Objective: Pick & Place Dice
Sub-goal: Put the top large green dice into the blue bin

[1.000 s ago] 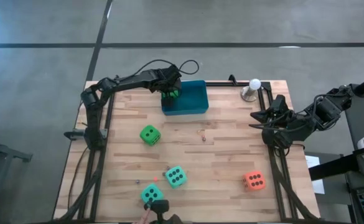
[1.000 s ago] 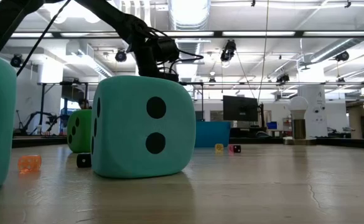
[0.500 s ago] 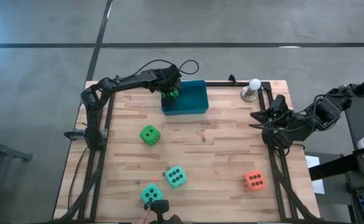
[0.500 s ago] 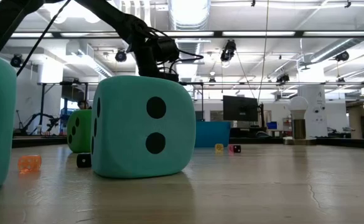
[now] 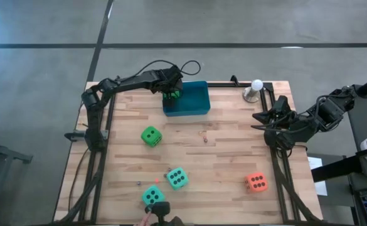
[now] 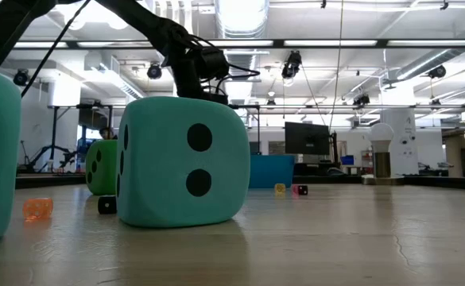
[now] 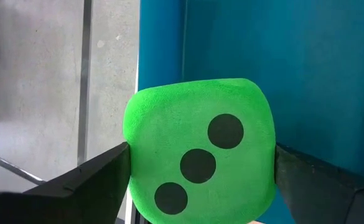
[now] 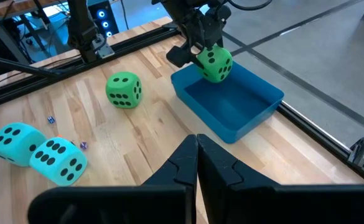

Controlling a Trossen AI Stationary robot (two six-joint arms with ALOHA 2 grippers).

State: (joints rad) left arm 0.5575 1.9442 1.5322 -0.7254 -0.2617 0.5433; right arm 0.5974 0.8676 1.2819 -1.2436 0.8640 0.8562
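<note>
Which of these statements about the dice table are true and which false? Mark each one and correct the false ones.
1. The left claw holds a bright green die over the blue tray. True.
2. The orange-red die already lies in the tray. False: it sits on the wooden table, near the right edge.
3. The two teal dice lie close together on the table. True.
4. The right claw grips a teal die. False: it is shut on nothing, waiting at the table's right side.
5. A second bright green die lies on the table outside the tray. True.
</note>
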